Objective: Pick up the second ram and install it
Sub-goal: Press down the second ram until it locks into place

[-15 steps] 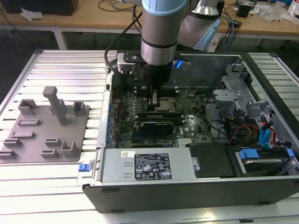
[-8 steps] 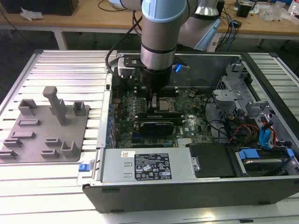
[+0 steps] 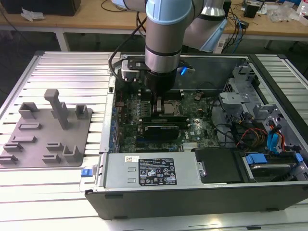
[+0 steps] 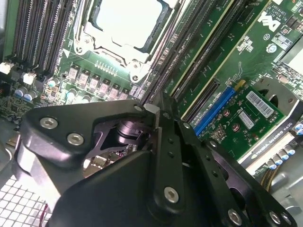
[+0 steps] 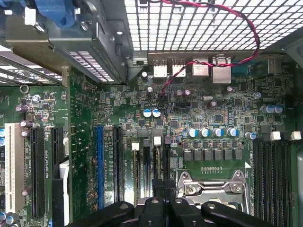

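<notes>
Second wrist view shows the hand [image 4: 158,111] with its two black fingers [image 4: 173,156] drawn together to a narrow tip, low over the motherboard [image 4: 222,52]. Whether the second ram is clamped there I cannot tell: edge-on it would be too thin to separate from the dark pads.

In the first wrist view the hand [image 5: 158,202] hangs straight above the bank of black memory slots [image 5: 147,165] just beside the CPU socket [image 5: 213,189]. The stick's long axis must run along those slots, thin edge down, board standing upright.

In the exterior view the arm reaches down into the open computer case [image 3: 192,192], which sits mid-tabletop [image 3: 57,67]. The grey holder tray [image 3: 45,127] lies close beside the case, toward the tabletop's edge on the exterior view's left.

Risks, as I judge them:
- A slight skew between stick and slot would make the edge ride the slot wall and jam.
- Pressing unevenly could seat one end only.
- The white latches [image 5: 157,140] may not be fully open.
- The socket stands close beside the fingers.
</notes>
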Tool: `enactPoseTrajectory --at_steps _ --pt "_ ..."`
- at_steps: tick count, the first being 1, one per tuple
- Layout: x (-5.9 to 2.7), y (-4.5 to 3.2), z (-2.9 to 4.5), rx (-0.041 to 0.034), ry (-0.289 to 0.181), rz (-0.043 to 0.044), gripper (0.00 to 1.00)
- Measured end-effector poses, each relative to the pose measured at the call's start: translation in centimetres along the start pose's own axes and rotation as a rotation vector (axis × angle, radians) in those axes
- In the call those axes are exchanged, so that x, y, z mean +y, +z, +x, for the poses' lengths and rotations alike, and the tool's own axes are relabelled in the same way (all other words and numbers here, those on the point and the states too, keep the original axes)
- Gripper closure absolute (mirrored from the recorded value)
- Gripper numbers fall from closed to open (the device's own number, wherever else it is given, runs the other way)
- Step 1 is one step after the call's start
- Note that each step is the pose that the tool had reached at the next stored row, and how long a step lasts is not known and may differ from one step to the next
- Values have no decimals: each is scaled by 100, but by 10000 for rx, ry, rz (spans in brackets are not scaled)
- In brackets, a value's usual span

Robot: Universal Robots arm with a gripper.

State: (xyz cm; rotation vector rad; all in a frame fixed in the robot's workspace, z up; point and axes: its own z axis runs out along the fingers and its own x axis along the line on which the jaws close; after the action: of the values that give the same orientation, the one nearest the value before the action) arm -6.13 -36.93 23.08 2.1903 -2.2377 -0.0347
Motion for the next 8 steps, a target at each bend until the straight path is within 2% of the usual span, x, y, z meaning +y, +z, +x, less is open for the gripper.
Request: enactPoseTrajectory --at_steps 8 --pt "0 12 0 0 1 0 92"
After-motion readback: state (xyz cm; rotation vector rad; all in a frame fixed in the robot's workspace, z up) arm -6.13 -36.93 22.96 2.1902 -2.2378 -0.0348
